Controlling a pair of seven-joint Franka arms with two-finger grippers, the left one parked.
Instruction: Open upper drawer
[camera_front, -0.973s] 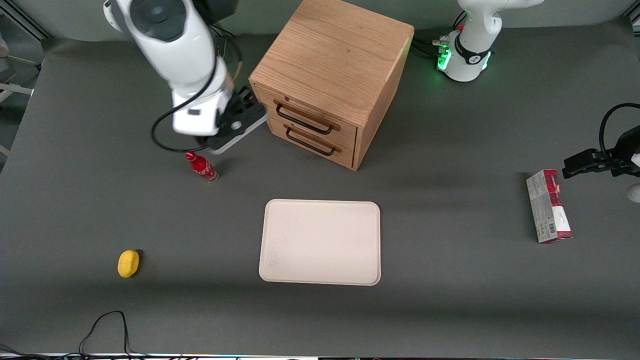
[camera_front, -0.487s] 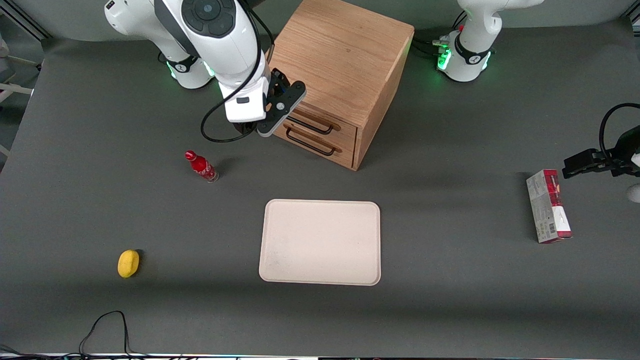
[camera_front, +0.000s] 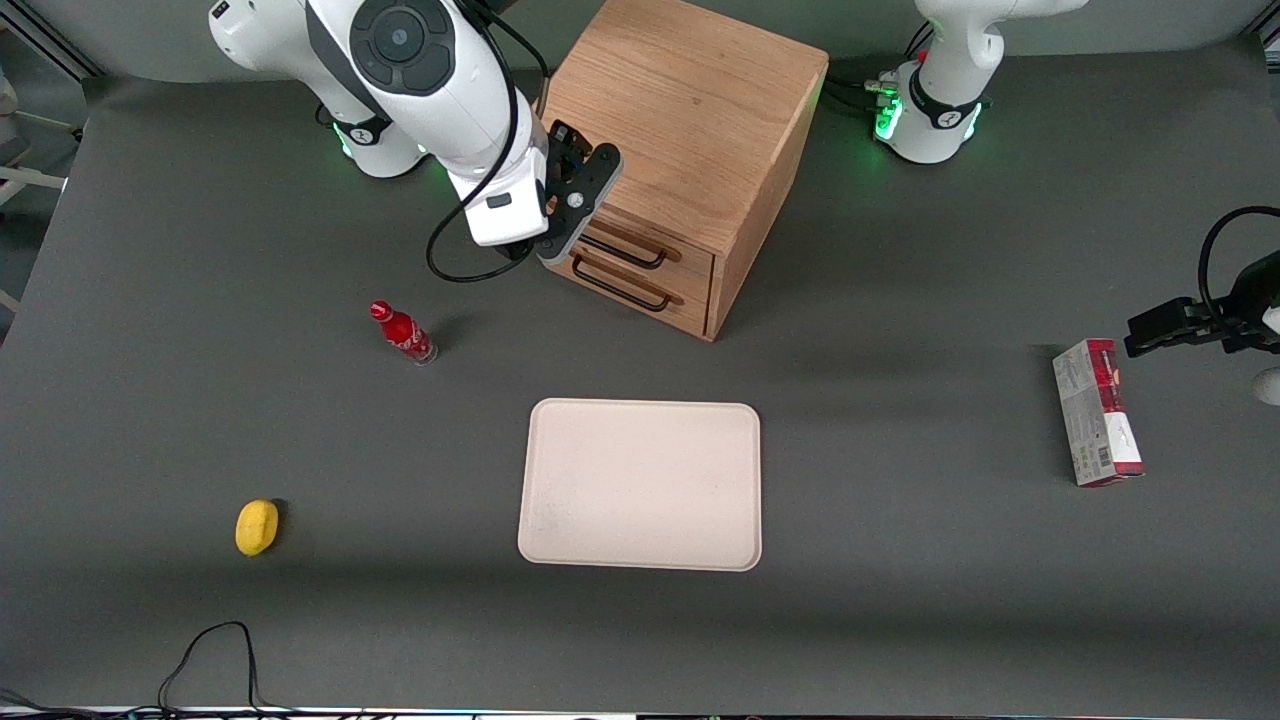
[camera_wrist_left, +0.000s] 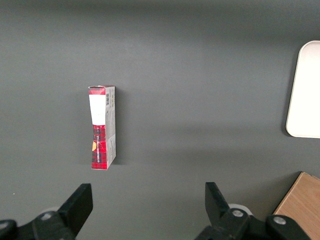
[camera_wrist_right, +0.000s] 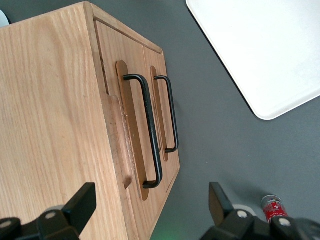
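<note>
The oak cabinet (camera_front: 680, 120) stands at the back of the table. Its upper drawer (camera_front: 695, 268) is shut flush, with a thin black bar handle (camera_front: 628, 252); the lower drawer's handle (camera_front: 622, 292) sits just below. My right gripper (camera_front: 583, 200) hovers at the cabinet's front top edge, at the working arm's end of the upper handle, partly covering it. In the right wrist view the upper drawer (camera_wrist_right: 134, 100) and its handle (camera_wrist_right: 151, 135) lie between my open fingers (camera_wrist_right: 80, 205), not touched; the gripper (camera_wrist_right: 150, 205) is empty. The lower handle (camera_wrist_right: 171, 112) is beside it.
A cream tray (camera_front: 640, 485) lies nearer the front camera than the cabinet, also in the right wrist view (camera_wrist_right: 260, 55). A red bottle (camera_front: 403, 333) stands near the gripper. A yellow object (camera_front: 257, 526) lies toward the working arm's end. A red-white box (camera_front: 1097, 412) lies toward the parked arm's end.
My gripper has moved from above the red bottle over to the cabinet's front top edge, by the upper drawer handle. The drawers have not moved.
</note>
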